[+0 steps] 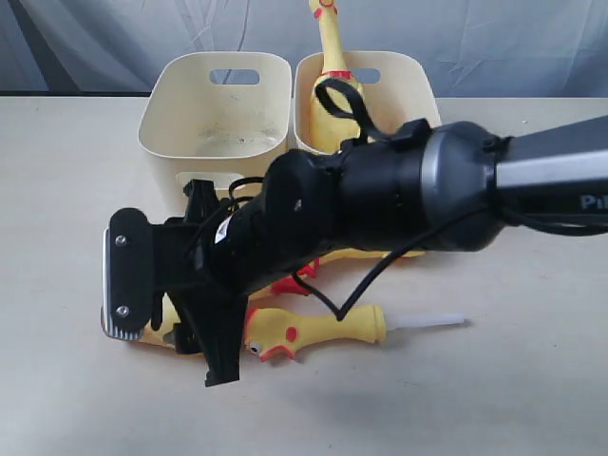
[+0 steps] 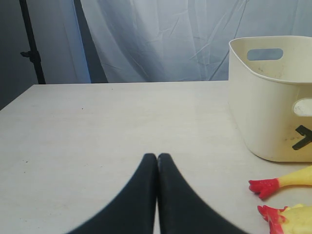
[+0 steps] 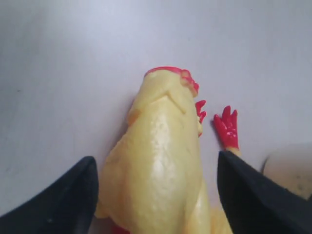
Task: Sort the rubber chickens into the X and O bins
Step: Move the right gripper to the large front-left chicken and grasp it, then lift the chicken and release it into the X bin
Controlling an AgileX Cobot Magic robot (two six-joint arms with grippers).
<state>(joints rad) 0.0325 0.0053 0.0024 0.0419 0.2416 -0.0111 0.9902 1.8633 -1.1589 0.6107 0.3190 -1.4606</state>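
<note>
My right gripper (image 3: pixel 156 183) is open and straddles the pale yellow body of a long rubber chicken (image 3: pixel 161 156) lying on the table; its black fingers (image 3: pixel 63 200) stand clear on either side. In the exterior view this gripper (image 1: pixel 166 304) has reached across to the front left, hiding most of that chicken (image 1: pixel 160 321). The short head-and-neck piece with the white tube (image 1: pixel 328 331) lies in front. Another chicken (image 1: pixel 380 255) lies under the arm. A fourth chicken (image 1: pixel 331 85) stands in the right bin (image 1: pixel 408 90). The left bin (image 1: pixel 214 104) carries a black X (image 2: pixel 303 137). My left gripper (image 2: pixel 157 157) is shut and holds nothing.
The two bins stand side by side at the table's back edge, before a grey curtain; the right bin's mark is hidden by the arm. Red chicken feet (image 2: pixel 263 186) lie near the X bin (image 2: pixel 273 97). A dark stand (image 2: pixel 31 48) rises beyond the table.
</note>
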